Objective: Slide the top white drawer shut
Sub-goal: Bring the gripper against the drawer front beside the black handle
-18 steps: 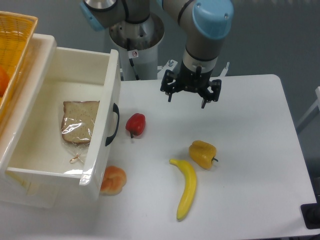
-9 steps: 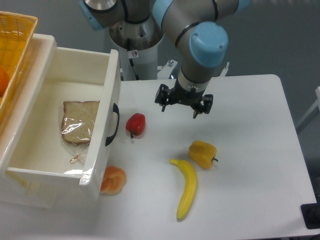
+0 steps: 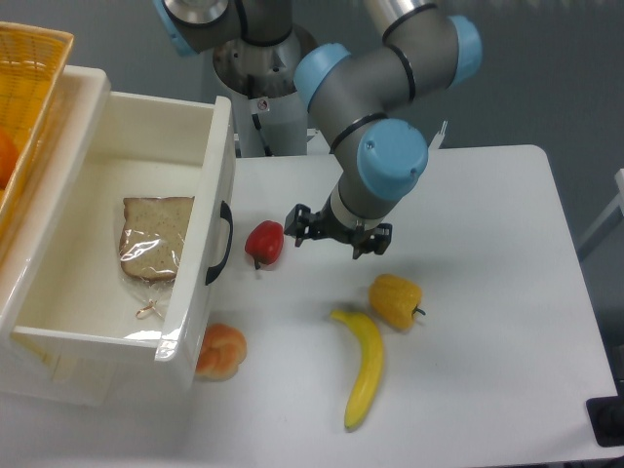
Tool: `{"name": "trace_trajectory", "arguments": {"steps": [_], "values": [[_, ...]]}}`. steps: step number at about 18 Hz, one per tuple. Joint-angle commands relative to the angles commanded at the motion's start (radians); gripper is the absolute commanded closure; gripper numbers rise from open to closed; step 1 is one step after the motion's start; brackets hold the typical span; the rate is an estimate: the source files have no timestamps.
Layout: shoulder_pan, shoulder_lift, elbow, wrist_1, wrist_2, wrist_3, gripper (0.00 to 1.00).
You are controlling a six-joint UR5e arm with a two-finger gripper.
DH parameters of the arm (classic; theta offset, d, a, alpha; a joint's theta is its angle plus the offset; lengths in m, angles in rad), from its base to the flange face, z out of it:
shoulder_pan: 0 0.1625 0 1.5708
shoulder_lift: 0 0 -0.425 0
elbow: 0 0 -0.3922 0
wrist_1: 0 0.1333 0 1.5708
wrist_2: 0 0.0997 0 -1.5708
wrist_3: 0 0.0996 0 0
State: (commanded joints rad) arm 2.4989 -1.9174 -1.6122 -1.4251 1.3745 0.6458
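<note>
The top white drawer (image 3: 210,195) stands pulled far out to the right from its cabinet at the left. Its black curved handle (image 3: 223,244) faces the table. A bagged slice of bread (image 3: 153,237) lies inside it. My gripper (image 3: 337,234) hangs over the table right of the drawer front, fingers pointing down. It is open and holds nothing. It sits just right of a red pepper (image 3: 264,242), apart from the handle.
A yellow pepper (image 3: 395,299) and a banana (image 3: 362,367) lie in front of the gripper. A bread roll (image 3: 220,351) sits under the drawer's front corner. A yellow woven basket (image 3: 27,73) with an orange stands on the cabinet top at the far left.
The gripper has moved left and toward the front of the table, coming lower and closer to the red pepper and the drawer front. The drawer has not moved.
</note>
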Motion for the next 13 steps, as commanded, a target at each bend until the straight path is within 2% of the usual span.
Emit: {"name": "trace_trajectory", "arguments": {"steps": [7,13], "values": [[-0.04,-0.02,0.0,0.02,-0.068,-0.011,0.0],[-0.069,-0.025,0.0,0.02,-0.072,-0.012,0.0]]}}
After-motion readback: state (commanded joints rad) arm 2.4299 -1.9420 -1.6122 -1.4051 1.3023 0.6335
